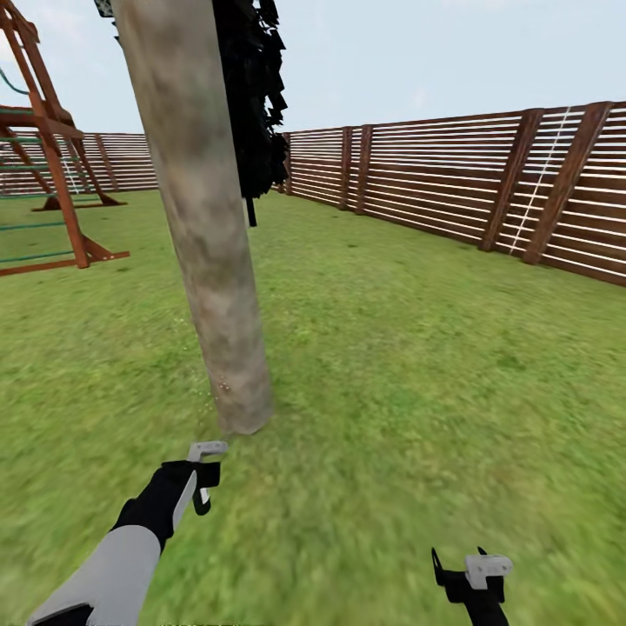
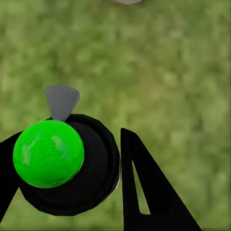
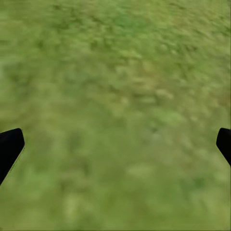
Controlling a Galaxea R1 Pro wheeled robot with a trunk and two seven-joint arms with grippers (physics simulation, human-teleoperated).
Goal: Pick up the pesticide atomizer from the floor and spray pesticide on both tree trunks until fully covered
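The tree trunk (image 1: 202, 217) rises from the grass (image 1: 417, 365) as a bare, mottled grey-brown column, leaning slightly in the head view, with a dark blocky mass of leaves (image 1: 254, 96) hanging just behind its upper part. The left pincer (image 1: 205, 474) hovers near the foot of the trunk, apart from it. It is clenched around the pesticide atomizer (image 2: 72, 166): in the left wrist view the bottle's round black body with its bright green cap sits between the two dark fingers (image 2: 144, 187), and a pale grey nozzle (image 2: 61, 101) juts from it over the lawn. In the head view the pale piece near the base of the trunk is the pincer's own camera housing.

The right pincer (image 1: 471, 576) hangs low over the grass, well apart from the trunk. In the right wrist view its two dark fingertips (image 3: 9, 147) stand far apart at opposite edges of the picture, released, with blurred grass between them.

A brown horizontal-slat wooden fence (image 1: 452, 183) runs along the far and right sides of the lawn. A reddish wooden play frame (image 1: 52, 156) stands at the far left.
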